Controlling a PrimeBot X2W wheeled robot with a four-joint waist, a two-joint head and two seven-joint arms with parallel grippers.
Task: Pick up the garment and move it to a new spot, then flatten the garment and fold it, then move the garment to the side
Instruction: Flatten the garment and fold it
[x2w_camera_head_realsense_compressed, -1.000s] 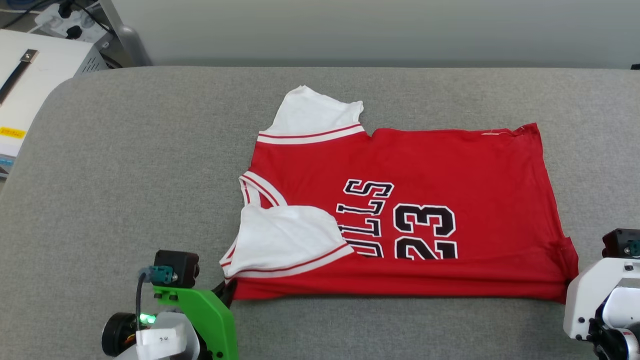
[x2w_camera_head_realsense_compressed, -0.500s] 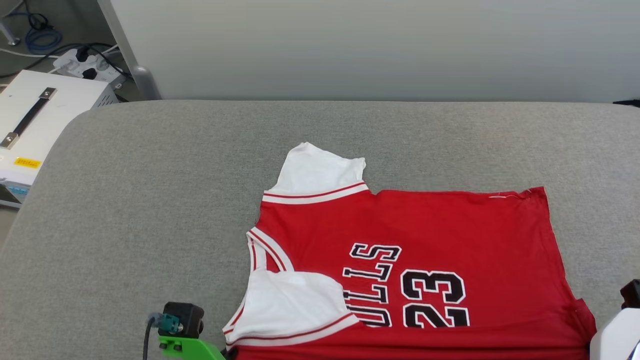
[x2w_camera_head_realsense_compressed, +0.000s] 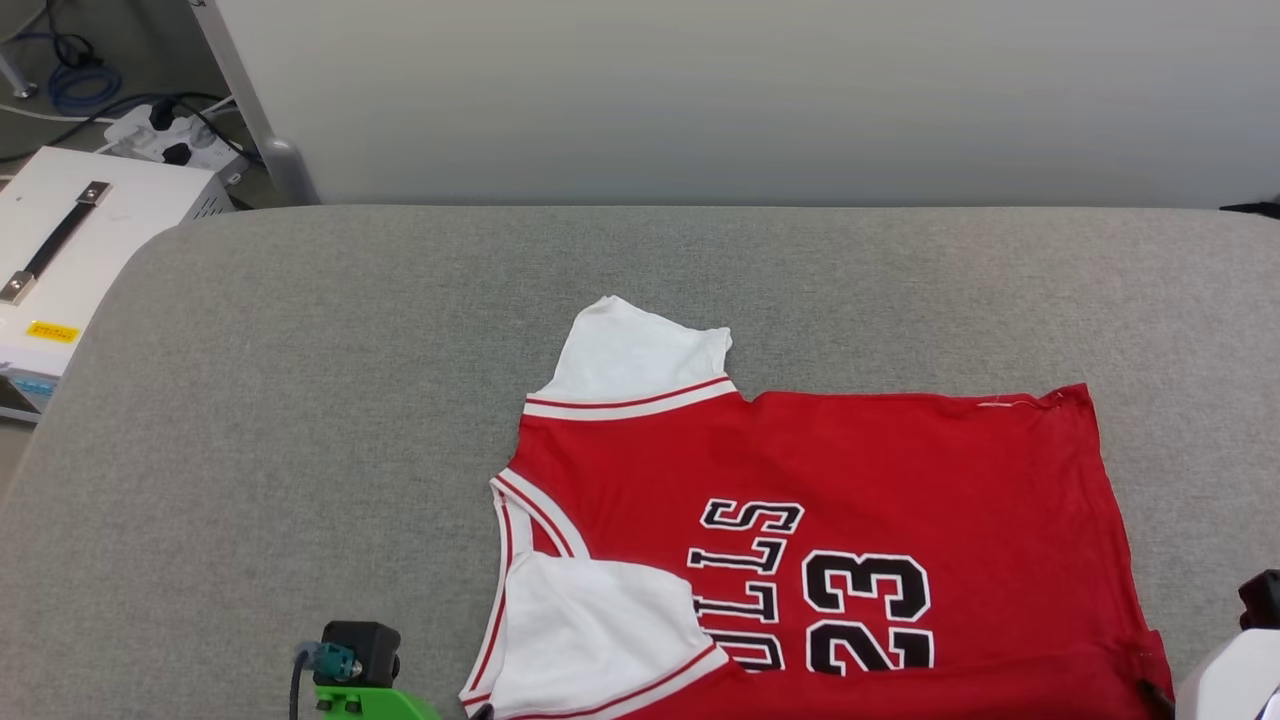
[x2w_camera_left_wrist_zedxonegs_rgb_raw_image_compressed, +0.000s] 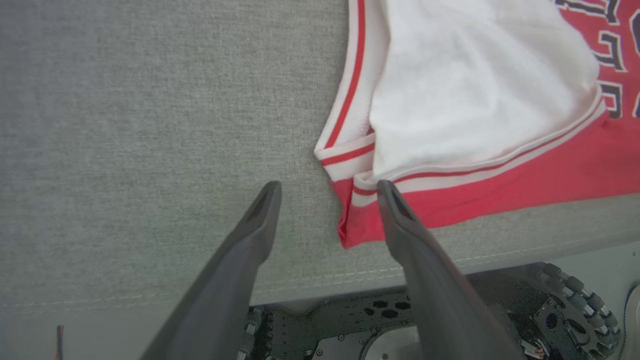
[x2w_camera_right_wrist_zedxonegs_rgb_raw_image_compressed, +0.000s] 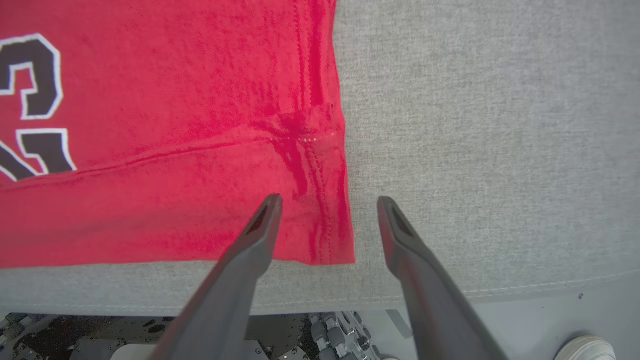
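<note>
**Head view.** A red garment (x2w_camera_head_realsense_compressed: 900, 470) lies flat on a grey padded table (x2w_camera_head_realsense_compressed: 300, 400), in the near right part of it, collar toward the robot's left and hem toward its right. Its near edge is a fold running along the table's front edge. One white sleeve (x2w_camera_head_realsense_compressed: 640, 350) sticks out on the far side. The other sleeve (x2w_camera_head_realsense_compressed: 600, 630) is folded over the red front and covers part of the black lettering beside the number 23 (x2w_camera_head_realsense_compressed: 865, 610). Beyond the table's far left corner stands a closed white case (x2w_camera_head_realsense_compressed: 120, 200) with a black handle (x2w_camera_head_realsense_compressed: 55, 240); its contents are hidden. A power strip (x2w_camera_head_realsense_compressed: 170, 135) lies behind it.

**Left wrist view.** The left gripper (x2w_camera_left_wrist_zedxonegs_rgb_raw_image_compressed: 328, 187) has its two fingers spread wide, grasping nothing. The collar-end corner of the folded garment lies on the table between the fingertips, and the striped trim (x2w_camera_left_wrist_zedxonegs_rgb_raw_image_compressed: 345, 160) lies just beyond them.

**Right wrist view.** The right gripper (x2w_camera_right_wrist_zedxonegs_rgb_raw_image_compressed: 328, 200) is likewise spread and holds nothing. The garment's hem corner (x2w_camera_right_wrist_zedxonegs_rgb_raw_image_compressed: 325, 235) lies flat between its fingers. Whether either fingertip touches the cloth cannot be told.
</note>
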